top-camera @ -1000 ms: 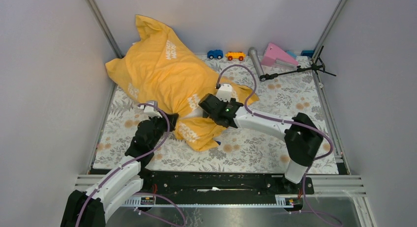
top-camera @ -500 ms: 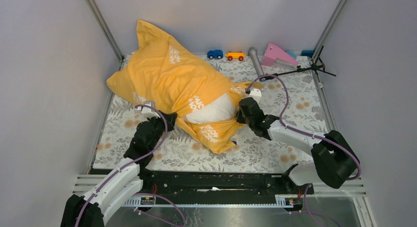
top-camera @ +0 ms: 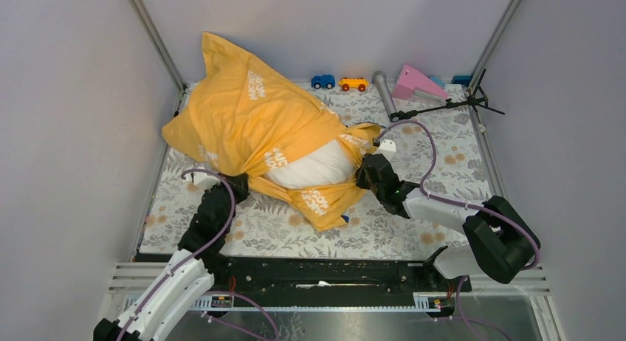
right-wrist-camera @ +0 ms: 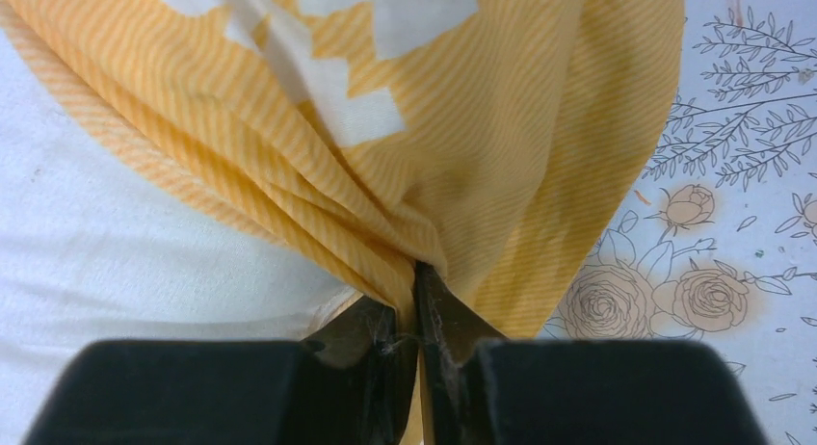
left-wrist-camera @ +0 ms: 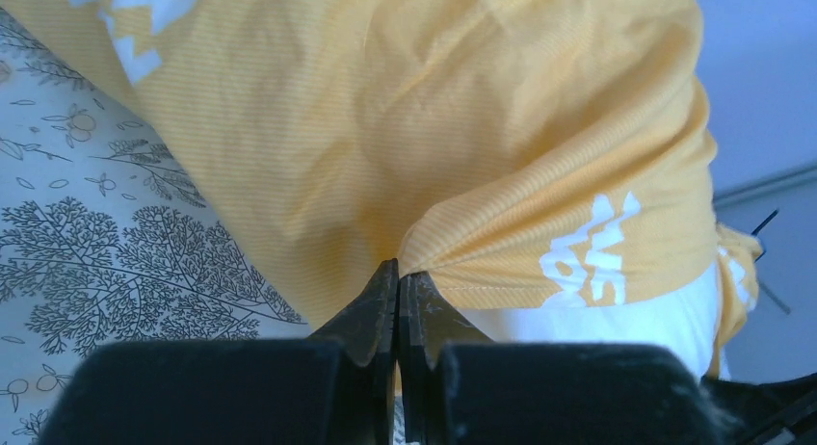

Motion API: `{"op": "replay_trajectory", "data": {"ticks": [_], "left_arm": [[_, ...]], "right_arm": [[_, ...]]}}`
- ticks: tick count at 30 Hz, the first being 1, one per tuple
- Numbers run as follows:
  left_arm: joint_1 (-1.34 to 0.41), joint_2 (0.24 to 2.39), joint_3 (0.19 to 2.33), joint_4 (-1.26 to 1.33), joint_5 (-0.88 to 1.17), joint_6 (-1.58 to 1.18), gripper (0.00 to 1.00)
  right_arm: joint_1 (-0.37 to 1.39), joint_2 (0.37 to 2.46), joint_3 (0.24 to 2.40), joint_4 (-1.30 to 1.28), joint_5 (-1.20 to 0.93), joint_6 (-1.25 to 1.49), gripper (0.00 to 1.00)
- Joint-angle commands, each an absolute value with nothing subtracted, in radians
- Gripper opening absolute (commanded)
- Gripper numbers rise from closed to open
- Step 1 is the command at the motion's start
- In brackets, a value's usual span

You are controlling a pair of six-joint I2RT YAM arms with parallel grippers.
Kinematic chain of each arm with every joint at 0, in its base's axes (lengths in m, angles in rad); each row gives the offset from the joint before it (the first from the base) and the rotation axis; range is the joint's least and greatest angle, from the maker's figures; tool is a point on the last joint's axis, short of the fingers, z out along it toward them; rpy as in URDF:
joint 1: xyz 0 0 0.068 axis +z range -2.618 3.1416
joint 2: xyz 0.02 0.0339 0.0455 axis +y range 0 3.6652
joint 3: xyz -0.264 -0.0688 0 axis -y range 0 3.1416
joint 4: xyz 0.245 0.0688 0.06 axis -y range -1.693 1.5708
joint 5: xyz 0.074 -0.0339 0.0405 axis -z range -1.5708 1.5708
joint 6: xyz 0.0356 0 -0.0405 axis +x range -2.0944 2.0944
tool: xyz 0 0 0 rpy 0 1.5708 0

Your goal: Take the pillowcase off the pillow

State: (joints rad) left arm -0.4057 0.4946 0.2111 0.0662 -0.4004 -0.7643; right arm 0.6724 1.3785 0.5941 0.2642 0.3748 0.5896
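Observation:
The yellow-orange pillowcase (top-camera: 251, 116) with white lettering covers most of the off-white pillow (top-camera: 317, 166), whose near end bulges out of the case's open mouth. My left gripper (top-camera: 238, 183) is shut on the pillowcase's hem at the mouth's left side; the left wrist view shows the pillowcase (left-wrist-camera: 462, 127) bunched between the closed fingers of the left gripper (left-wrist-camera: 399, 272), with the pillow (left-wrist-camera: 617, 320) to the right. At the mouth's right side, my right gripper (top-camera: 363, 173) pinches a gathered fold of the pillowcase (right-wrist-camera: 434, 146). In its wrist view the right gripper (right-wrist-camera: 416, 276) is shut, the pillow (right-wrist-camera: 125, 243) on the left.
A floral table cloth (top-camera: 413, 149) covers the table. Along the back stand a blue toy car (top-camera: 322, 81), an orange toy car (top-camera: 353, 83), a grey cylinder (top-camera: 383, 91), a pink wedge (top-camera: 417, 83) and a black tripod stand (top-camera: 450, 102). Frame posts and walls close in both sides.
The right gripper swung from the middle of the pillowcase to the mouth's right edge and closed on the fabric. The left arm drew leftward. More of the white pillow shows.

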Motion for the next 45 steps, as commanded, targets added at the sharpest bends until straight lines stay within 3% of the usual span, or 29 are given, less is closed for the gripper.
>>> {"op": "replay_trajectory", "data": {"ticks": [1, 3, 7, 13, 17, 19, 24, 30, 33, 36, 39, 42, 45], "left_arm": [[-0.379, 0.393, 0.211, 0.013, -0.682, -0.784, 0.00], [-0.379, 0.389, 0.186, 0.130, -0.566, -0.715, 0.00], [-0.379, 0.465, 0.206, 0.203, -0.414, -0.662, 0.07], [-0.380, 0.565, 0.247, 0.320, -0.146, -0.598, 0.41], [-0.400, 0.581, 0.217, 0.482, 0.044, -0.584, 0.52], [-0.438, 0.596, 0.216, 0.538, 0.084, -0.565, 0.57], [-0.642, 0.643, 0.229, 0.628, 0.060, -0.447, 0.82], [-0.980, 0.875, 0.341, 0.610, -0.229, -0.236, 0.83], [-1.059, 1.012, 0.417, 0.577, -0.261, -0.207, 0.84], [-1.066, 1.103, 0.480, 0.522, -0.225, -0.222, 0.87], [-1.064, 1.160, 0.511, 0.477, -0.315, -0.249, 0.98], [-1.028, 1.213, 0.566, 0.370, -0.405, -0.296, 0.99], [-0.894, 1.267, 0.591, 0.314, -0.234, -0.390, 0.99]], "right_arm": [[0.636, 1.393, 0.555, 0.186, 0.477, 0.563, 0.11], [0.636, 1.398, 0.557, 0.197, 0.439, 0.567, 0.00], [0.637, 1.384, 0.538, 0.256, 0.356, 0.537, 0.00], [0.636, 1.374, 0.499, 0.346, 0.288, 0.518, 0.00], [0.636, 1.376, 0.498, 0.370, 0.240, 0.496, 0.00], [0.637, 1.375, 0.495, 0.382, 0.219, 0.487, 0.00], [0.637, 1.356, 0.470, 0.441, 0.157, 0.463, 0.00], [0.637, 1.328, 0.434, 0.496, 0.125, 0.454, 0.00], [0.637, 1.308, 0.430, 0.502, 0.114, 0.457, 0.00], [0.638, 1.281, 0.419, 0.510, 0.103, 0.456, 0.00], [0.637, 1.261, 0.398, 0.517, 0.129, 0.454, 0.00], [0.637, 1.250, 0.393, 0.517, 0.142, 0.457, 0.00], [0.638, 1.256, 0.396, 0.511, 0.151, 0.459, 0.00]]}}
